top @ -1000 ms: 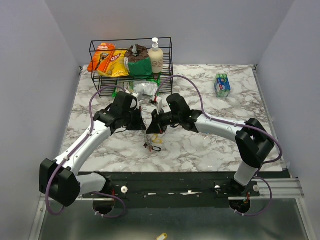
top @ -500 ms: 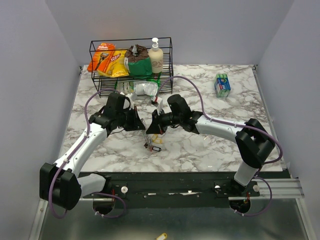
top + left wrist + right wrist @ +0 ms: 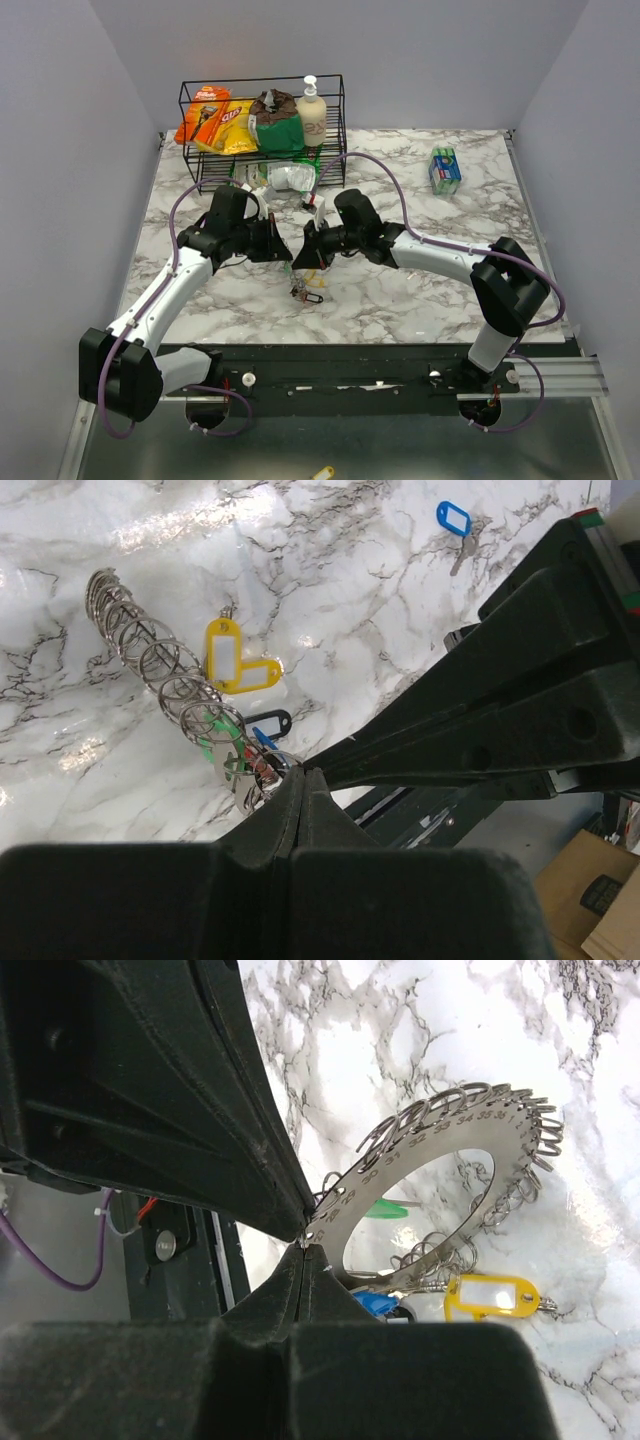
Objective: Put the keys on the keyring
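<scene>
Top external view: over the last second I am swinging my left wrist out toward nine o'clock, while my left gripper [image 3: 284, 250] and right gripper [image 3: 305, 249] are staying tip to tip over the middle of the table [image 3: 420, 290]. Both are staying fully closed. My right fingers are pinching one end of the keyring [image 3: 430, 1150], which is hanging toward six o'clock from the tips. My left fingertips are pressing in at that same end, though I cannot tell whether they are nipping any metal. The keys [image 3: 225, 655] already threaded, yellow and green tags among them, are dangling beside the ring. A blue-tagged key [image 3: 455, 522] is lying well apart. I am judging this as re-angling for a better hold, not threading; that key is still waiting.
</scene>
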Controlling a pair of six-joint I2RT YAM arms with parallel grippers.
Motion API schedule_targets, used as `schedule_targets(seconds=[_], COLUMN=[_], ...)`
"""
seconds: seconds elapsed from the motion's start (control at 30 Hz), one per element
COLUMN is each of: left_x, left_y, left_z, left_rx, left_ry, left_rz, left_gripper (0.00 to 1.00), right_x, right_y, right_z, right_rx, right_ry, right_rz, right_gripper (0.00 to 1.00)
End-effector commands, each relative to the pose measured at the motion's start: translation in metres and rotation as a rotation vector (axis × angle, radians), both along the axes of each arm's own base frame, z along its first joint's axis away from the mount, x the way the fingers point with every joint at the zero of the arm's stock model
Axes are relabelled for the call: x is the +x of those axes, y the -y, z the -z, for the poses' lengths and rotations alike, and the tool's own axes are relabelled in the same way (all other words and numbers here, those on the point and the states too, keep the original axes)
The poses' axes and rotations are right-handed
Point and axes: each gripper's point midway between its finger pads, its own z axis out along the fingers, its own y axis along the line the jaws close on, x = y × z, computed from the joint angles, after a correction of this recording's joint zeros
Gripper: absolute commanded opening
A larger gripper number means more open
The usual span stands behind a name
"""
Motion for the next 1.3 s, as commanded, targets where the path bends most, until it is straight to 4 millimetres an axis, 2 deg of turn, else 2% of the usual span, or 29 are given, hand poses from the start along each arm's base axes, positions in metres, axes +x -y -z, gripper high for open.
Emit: schedule_targets(seconds=[0.0, 0.2, 0.43, 0.6, 0.87, 1.1, 1.27], left_x=[-0.002, -0.001, -0.001, -0.003, -0.002, -0.002, -0.001], left_y=[0.008, 0.011, 0.004, -0.011, -0.022, -0.034, -0.044], left_z=[-0.022, -0.028, -0.032, -0.025, -0.011, 0.005, 0.006], left_rx=[-0.074, -0.102, -0.116, -0.089, -0.022, 0.064, 0.125], left_ry=[0.061, 0.061, 0.072, 0.06, 0.041, 0.02, 0.036], left_rz=[0.05, 0.059, 0.059, 0.044, 0.034, 0.021, 0.005], left_gripper=[0.0, 0.0, 0.0, 0.0, 0.0, 0.0, 0.0], right_x=[0.0, -0.001, -0.003, -0.002, -0.004, -0.006, -0.007], right_y=[0.002, 0.003, 0.003, 0.005, 0.004, 0.005, 0.004], right_z=[0.004, 0.004, 0.005, 0.007, 0.003, -0.007, -0.017], right_rx=[-0.02, -0.02, -0.021, -0.023, -0.014, 0.005, 0.025], right_ry=[-0.018, -0.018, -0.012, -0.01, -0.006, 0.026, 0.036], right_rz=[0.003, 0.0, -0.01, -0.009, -0.021, -0.03, -0.038], right_gripper=[0.0, 0.0, 0.0, 0.0, 0.0, 0.0, 0.0])
